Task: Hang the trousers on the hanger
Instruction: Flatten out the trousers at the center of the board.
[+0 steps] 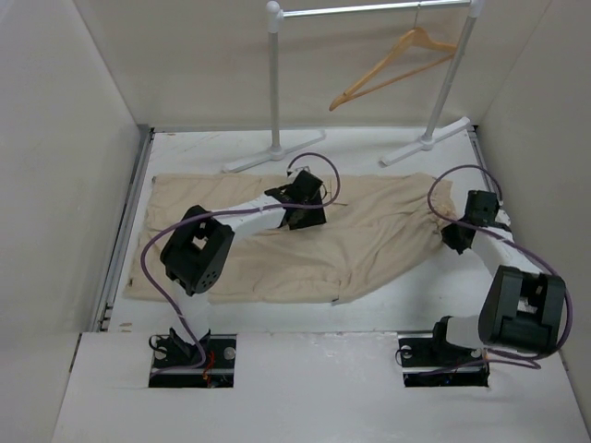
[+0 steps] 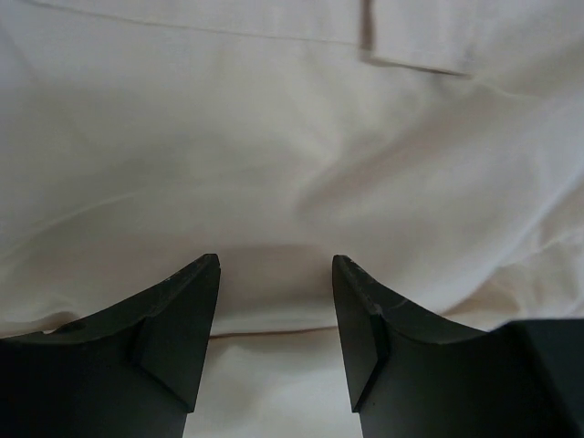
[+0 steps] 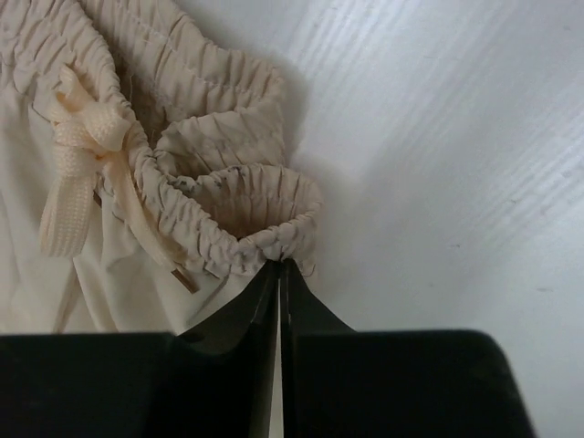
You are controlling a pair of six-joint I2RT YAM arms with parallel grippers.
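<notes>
Beige trousers point(image 1: 369, 231) lie on table point(image 1: 406, 300), right gripper point(image 3: 278, 267) clamped on waistband point(image 3: 239, 196)

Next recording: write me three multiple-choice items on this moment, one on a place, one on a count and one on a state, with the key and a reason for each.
1. Where is the hanger?
A. lying on the table
B. hooked over the rail of the rack
C. leaning on the side wall

2. How many upright posts of the rack show in the top view?
A. four
B. one
C. two

3. What state is the right tool in?
A. shut on the waistband of the trousers
B. wide open over bare table
C. clamped on the hanger

Key:
1 B, as the top view shows its hook on the rail.
2 C, as one post stands at each end of the rail.
3 A, as the right wrist view shows the fingers closed together with the gathered waistband at their tips.
</notes>
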